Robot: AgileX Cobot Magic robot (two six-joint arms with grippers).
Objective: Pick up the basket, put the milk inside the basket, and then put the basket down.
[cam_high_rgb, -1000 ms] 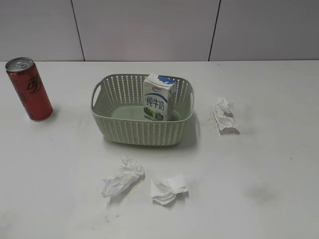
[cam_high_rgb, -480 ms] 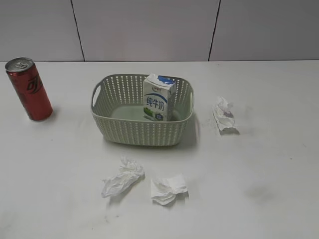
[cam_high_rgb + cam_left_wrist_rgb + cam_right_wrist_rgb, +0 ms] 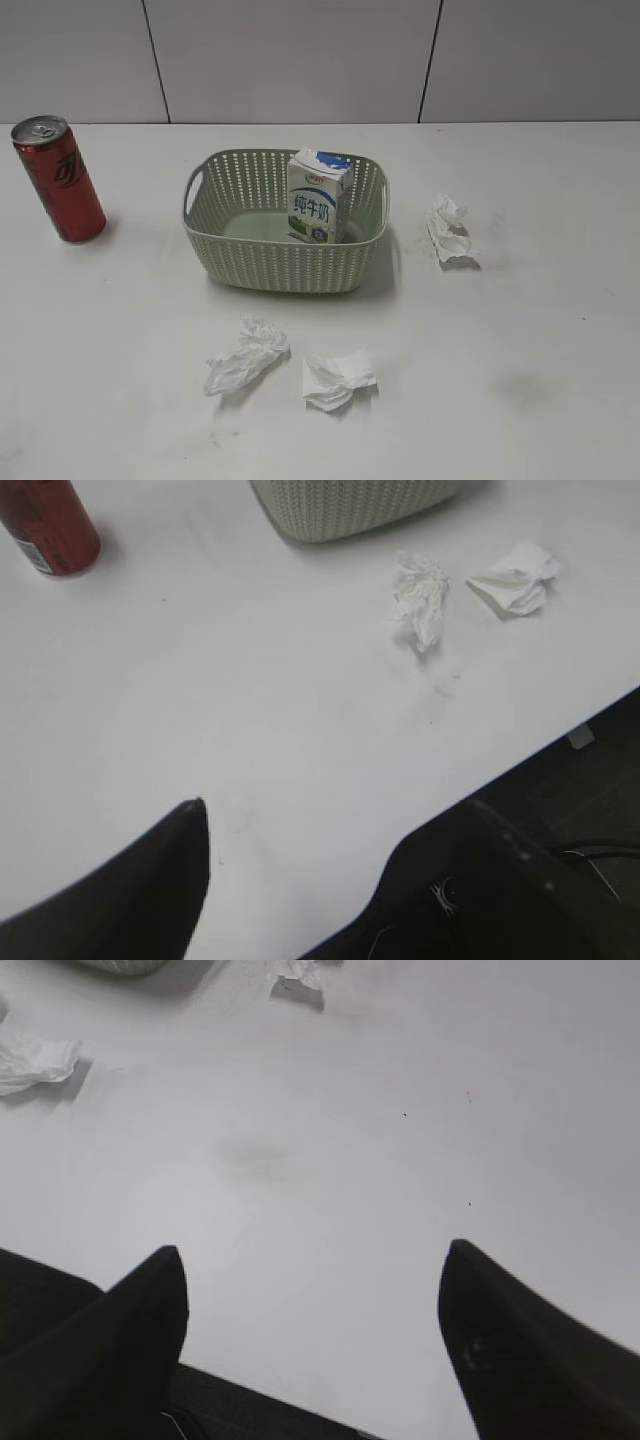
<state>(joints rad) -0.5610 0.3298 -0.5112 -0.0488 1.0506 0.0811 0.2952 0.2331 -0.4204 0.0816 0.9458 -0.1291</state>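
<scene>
Exterior view shows us the milk [image 3: 319, 197] standing upright inside the basket [image 3: 285, 262], set down mid-table toward the far edge; we judge the job done, which is why our left gripper [image 3: 335, 840] and right gripper [image 3: 312, 1305] gape empty over the near edge

Even bright diffuse light, soft short shadows beside objects, exterior view sharp, wrist views softer and slightly blurred

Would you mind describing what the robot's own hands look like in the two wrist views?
Only the finger ends show. The left hand and the right hand each have two matte black, wedge-shaped fingers tapering to rounded points. Small light marks on the fingers and, in the left wrist view, thin cables are visible, but no pads, and the arms themselves appear in no view.
</scene>
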